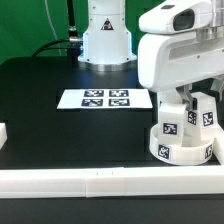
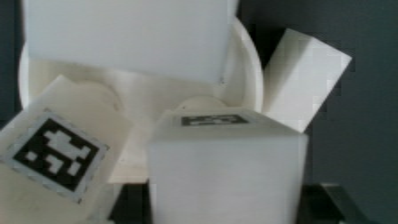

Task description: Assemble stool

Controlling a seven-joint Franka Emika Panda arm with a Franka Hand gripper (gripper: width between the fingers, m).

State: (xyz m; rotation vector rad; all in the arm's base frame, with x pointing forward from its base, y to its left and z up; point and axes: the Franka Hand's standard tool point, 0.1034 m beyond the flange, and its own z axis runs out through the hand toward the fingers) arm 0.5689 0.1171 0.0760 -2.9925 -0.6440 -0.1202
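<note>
The round white seat (image 1: pixel 183 152) lies at the exterior view's right, near the front rail. Two tagged block legs (image 1: pixel 169 122) (image 1: pixel 206 116) stand upright in it. My gripper (image 1: pixel 188 100) hangs straight above the seat, around the right-hand leg. In the wrist view my gripper (image 2: pixel 222 206) is shut on that white leg (image 2: pixel 222 160), with a dark finger (image 2: pixel 135 198) pressed to each side. The leg's tagged end points down at the seat (image 2: pixel 139 92). The other two legs (image 2: pixel 59 148) (image 2: pixel 304 82) flank it. Whether the held leg touches its socket is hidden.
The marker board (image 1: pixel 106 98) lies flat mid-table. A long white border rail (image 1: pixel 90 181) runs along the front edge, and a short rail piece (image 1: pixel 3 134) sits at the exterior view's left. The robot base (image 1: pixel 105 40) stands at the back.
</note>
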